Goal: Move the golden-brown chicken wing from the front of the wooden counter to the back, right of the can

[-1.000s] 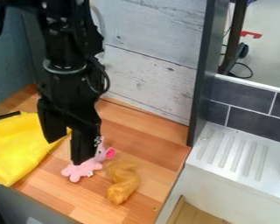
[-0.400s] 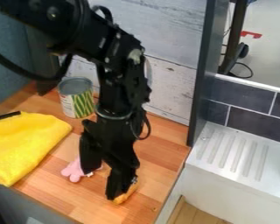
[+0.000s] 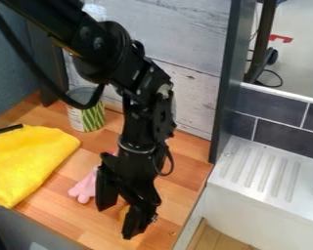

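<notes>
Spread-fingered tool (image 3: 116, 222) at orange object (image 3: 123, 213), striped can (image 3: 92, 118), contents unclear

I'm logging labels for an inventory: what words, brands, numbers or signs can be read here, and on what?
No text can be read.
Metal can with a white and green striped label: any print is too small to read.
Soft pink plush toy, folded yellow cloth: no lettering that I can make out.

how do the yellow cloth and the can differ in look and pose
The cloth is plain yellow, while the can has green stripes on its label. The cloth lies low and spread out; the can stands upright. Both are on the wooden counter.
</notes>
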`<state>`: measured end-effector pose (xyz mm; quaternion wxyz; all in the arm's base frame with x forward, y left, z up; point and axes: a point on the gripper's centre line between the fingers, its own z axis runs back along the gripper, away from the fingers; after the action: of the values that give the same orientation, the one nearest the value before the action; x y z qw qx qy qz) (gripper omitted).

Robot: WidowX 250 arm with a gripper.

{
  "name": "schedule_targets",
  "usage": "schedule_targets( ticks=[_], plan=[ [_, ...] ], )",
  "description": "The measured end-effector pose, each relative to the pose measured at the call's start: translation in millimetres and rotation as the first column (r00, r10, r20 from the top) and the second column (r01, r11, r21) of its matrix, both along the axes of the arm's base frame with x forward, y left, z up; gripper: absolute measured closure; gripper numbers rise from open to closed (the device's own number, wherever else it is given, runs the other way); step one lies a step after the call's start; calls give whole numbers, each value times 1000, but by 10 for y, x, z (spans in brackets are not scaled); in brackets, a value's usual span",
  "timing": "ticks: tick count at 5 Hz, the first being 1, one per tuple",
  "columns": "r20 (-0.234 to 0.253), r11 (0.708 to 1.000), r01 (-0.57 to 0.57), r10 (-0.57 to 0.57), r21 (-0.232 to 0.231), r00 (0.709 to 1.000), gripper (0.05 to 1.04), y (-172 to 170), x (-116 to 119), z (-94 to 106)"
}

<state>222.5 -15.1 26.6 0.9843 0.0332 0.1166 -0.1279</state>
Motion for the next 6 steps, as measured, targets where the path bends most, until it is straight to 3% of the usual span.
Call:
schedule_targets(
  ticks=[2, 3, 4, 5, 6],
  plan=[
    [-8, 1000, -20, 20, 1, 1000, 140, -20, 100, -201],
    [-16, 999, -33, 33, -1, 999, 409, -32, 122, -234],
    [-14, 1000, -29, 28, -5, 999, 506, -61, 123, -239],
    [19, 999, -40, 40, -20, 999, 506, -104, 113, -170],
    [93, 998, -49, 52, -37, 994, 506, -125, 150, 128]
  ],
)
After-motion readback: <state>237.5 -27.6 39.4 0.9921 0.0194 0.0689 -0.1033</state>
